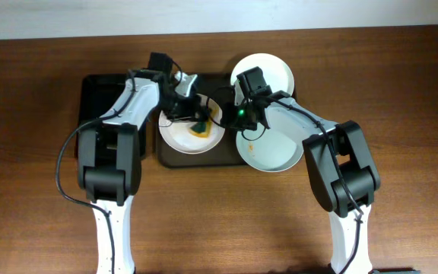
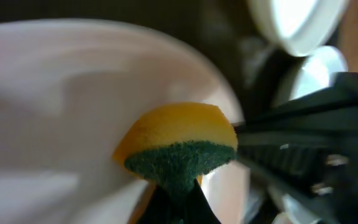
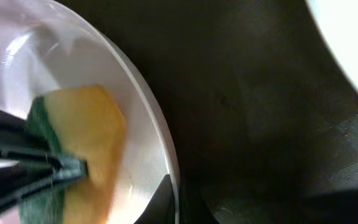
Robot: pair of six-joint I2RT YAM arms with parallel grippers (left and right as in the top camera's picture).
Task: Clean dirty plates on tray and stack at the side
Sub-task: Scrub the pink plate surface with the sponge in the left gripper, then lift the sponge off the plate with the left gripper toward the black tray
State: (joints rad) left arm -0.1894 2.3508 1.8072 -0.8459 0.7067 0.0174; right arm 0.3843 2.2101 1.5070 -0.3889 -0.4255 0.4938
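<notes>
A white plate (image 1: 179, 137) lies at the left end of the dark brown tray (image 1: 204, 158). My left gripper (image 1: 195, 116) is shut on a yellow sponge with a green scrub side (image 1: 201, 129) and presses it on this plate. In the left wrist view the sponge (image 2: 179, 146) sits in the fingers (image 2: 179, 205) against the plate (image 2: 73, 93). My right gripper (image 1: 223, 114) is shut on this plate's right rim, which the right wrist view (image 3: 178, 199) shows between its fingers (image 3: 157, 134). A pale blue-grey plate (image 1: 276, 148) with orange smears and a second white plate (image 1: 268, 68) lie at the right.
A smaller black tray (image 1: 91, 95) lies left of the brown tray, under my left arm. The wooden table (image 1: 401, 91) stretches to both sides. Both arms reach in over the tray from opposite sides.
</notes>
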